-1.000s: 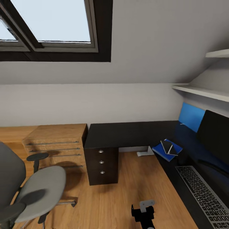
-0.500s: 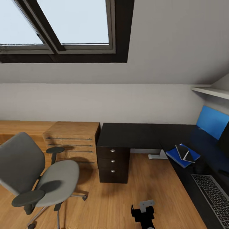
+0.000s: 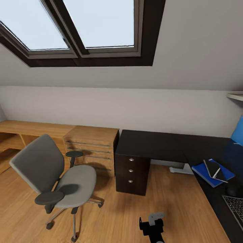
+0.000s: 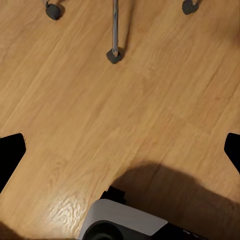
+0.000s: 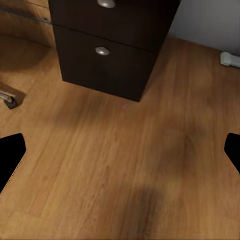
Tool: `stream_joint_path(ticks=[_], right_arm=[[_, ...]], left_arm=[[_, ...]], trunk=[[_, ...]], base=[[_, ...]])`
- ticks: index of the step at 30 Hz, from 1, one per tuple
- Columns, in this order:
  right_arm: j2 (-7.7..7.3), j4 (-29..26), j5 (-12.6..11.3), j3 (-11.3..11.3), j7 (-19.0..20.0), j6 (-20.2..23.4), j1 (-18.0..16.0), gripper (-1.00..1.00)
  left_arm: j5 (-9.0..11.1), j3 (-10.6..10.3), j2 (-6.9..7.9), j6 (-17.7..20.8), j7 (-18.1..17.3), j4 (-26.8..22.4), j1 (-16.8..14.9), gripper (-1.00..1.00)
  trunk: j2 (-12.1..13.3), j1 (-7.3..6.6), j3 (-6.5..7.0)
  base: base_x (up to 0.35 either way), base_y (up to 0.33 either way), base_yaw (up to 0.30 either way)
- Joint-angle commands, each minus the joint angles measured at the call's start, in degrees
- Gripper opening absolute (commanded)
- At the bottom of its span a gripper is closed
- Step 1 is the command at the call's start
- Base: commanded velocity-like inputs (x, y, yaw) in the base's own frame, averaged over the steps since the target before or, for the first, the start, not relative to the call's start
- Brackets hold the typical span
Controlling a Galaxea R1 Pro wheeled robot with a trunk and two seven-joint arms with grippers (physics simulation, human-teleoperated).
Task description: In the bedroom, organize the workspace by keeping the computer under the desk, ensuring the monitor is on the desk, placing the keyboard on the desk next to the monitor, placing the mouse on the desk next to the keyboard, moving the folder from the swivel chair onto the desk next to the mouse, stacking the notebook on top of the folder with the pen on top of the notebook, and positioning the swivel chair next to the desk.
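Head view first: the swivel chair (image 3: pixel 55 180) stands out on the wood floor (image 3: pixel 111 216), left of the desk (image 3: pixel 158 145) and clearly apart from it, so bringing it in is my read of the step in hand. On the black surface at far right the folder (image 3: pixel 202 170) already lies flat, with the notebook (image 3: pixel 213 168) stacked on it and the pen (image 3: pixel 216 173) across that; a corner of the keyboard (image 3: pixel 235 205) sits nearer. Best approach, I'd say: come round behind the chair's tall back and push low and steady so the castors roll straight toward the drawer unit (image 3: pixel 132 172).

Left wrist view: floor, one chair leg and castor (image 4: pixel 114 54) ahead, dark fingers (image 4: pixel 10 156) spread at either edge, released, nothing between them.

Right wrist view: drawer fronts (image 5: pixel 102 51) just ahead, fingers (image 5: pixel 9 155) likewise spread wide and empty. Keep this arm clear of that unit while turning.
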Motion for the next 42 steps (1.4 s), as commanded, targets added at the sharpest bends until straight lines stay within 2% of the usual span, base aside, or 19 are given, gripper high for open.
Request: stream_joint_path(ticks=[1, 9, 14, 22, 25, 28, 30, 32, 33, 34, 37, 38, 39, 40, 41, 42], right_arm=[[0.0, 0.0, -0.4, 0.5, -0.3, -0.1, -0.1, 1.0], [0.0, 0.0, -0.4, 0.5, -0.3, -0.1, -0.1, 1.0], [0.0, 0.0, -0.4, 0.5, -0.3, -0.1, -0.1, 1.0], [-0.02, 0.2, -0.4, 0.4, -0.3, -0.2, 0.0, 1.0], [-0.14, 1.9, -0.4, 0.4, -0.3, -0.8, 0.6, 1.0], [-0.42, 5.1, -0.2, 0.3, -0.3, -6.1, 3.5, 1.0], [-0.54, 6.4, -0.1, 0.3, -0.3, -14.4, 6.3, 1.0], [-0.55, 6.8, -0.1, 0.3, -0.3, -18.8, 7.8, 1.0], [-0.45, 7.0, 0.0, 0.4, -0.3, -23.0, 9.1, 1.0], [-0.28, 7.2, 0.1, 0.5, -0.3, -28.6, 10.6, 1.0], [-0.19, 7.3, 0.1, 0.5, -0.3, -32.5, 11.4, 1.0], [-0.18, 7.3, 0.1, 0.5, -0.3, -34.1, 11.9, 1.0], [-0.18, 7.3, 0.1, 0.5, -0.3, -34.7, 12.0, 1.0], [-0.2, 7.3, 0.1, 0.5, -0.4, -35.6, 12.3, 1.0], [-0.28, 7.4, 0.2, 0.5, -0.4, -36.5, 12.6, 1.0], [-0.3, 7.4, 0.2, 0.4, -0.4, -36.7, 12.7, 1.0]], left_arm=[[0.5, -0.5, 0.01, -0.2, 0.3, 0.0, -0.1, 1.0], [0.6, -0.5, -0.16, -0.2, 0.3, 0.0, -0.1, 1.0], [0.6, -0.5, -0.26, -0.2, 0.3, 0.0, -0.1, 1.0], [0.7, -0.5, -0.72, -0.2, 0.3, 0.1, -0.1, 1.0], [0.7, -0.5, -0.76, -0.3, 0.3, 0.1, -0.1, 1.0], [0.6, -0.6, -0.9, -0.3, 0.3, 0.1, -0.1, 1.0], [0.4, -0.7, -1.35, -0.4, 0.2, 0.1, -0.1, 1.0], [0.4, -0.6, -1.61, -0.6, 0.1, 0.1, -0.1, 1.0], [0.3, -0.6, -1.85, -1.3, 0.1, 0.1, -0.1, 1.0], [-0.4, -0.5, -2.1, -4.2, 0.1, 0.5, -0.1, 1.0], [-1.6, -0.5, -2.25, -9.0, 0.0, 2.6, -0.1, 1.0], [-2.6, -0.5, -2.42, -13.0, -0.1, 5.2, -0.1, 1.0], [-3.3, -0.6, -2.62, -15.2, -0.1, 6.6, -0.1, 1.0], [-4.8, -0.6, -3.37, -19.9, -0.1, 9.4, -0.1, 1.0], [-7.8, -0.5, -4.56, -27.0, -0.2, 12.8, -0.1, 1.0], [-8.5, -0.5, -4.74, -28.1, -0.2, 13.3, -0.1, 1.0]], trunk=[[-0.1, 0.03, -0.17], [-0.1, 0.03, -0.46], [1.9, -1.06, 0.25], [1.9, -1.06, -0.04], [1.9, -1.06, -0.15], [1.9, -1.06, -0.26], [1.9, -1.06, -0.34], [1.9, -1.06, -0.42], [1.9, -1.06, -0.46], [1.9, -1.06, -0.5], [1.9, -1.06, -0.62], [1.9, -1.06, -0.66], [1.9, -1.06, -0.7], [1.9, -1.06, -0.74], [1.9, -1.06, -0.78], [1.9, -1.06, -0.83]], base=[[0.0, 0.0, 0.267], [0.0, 0.0, 0.266], [0.0, 0.0, 0.266], [0.0, 0.0, 0.266], [0.0, 0.0, 0.265], [0.0, 0.0, 0.262], [0.0, 0.0, 0.259], [0.0, 0.0, 0.257], [0.0, 0.0, 0.255], [0.0, 0.0, 0.253], [0.0, 0.0, 0.251], [0.0, 0.0, 0.249], [0.0, 0.0, 0.248], [0.0, 0.0, 0.246], [0.0, 0.0, 0.244], [0.0, 0.0, 0.244]])
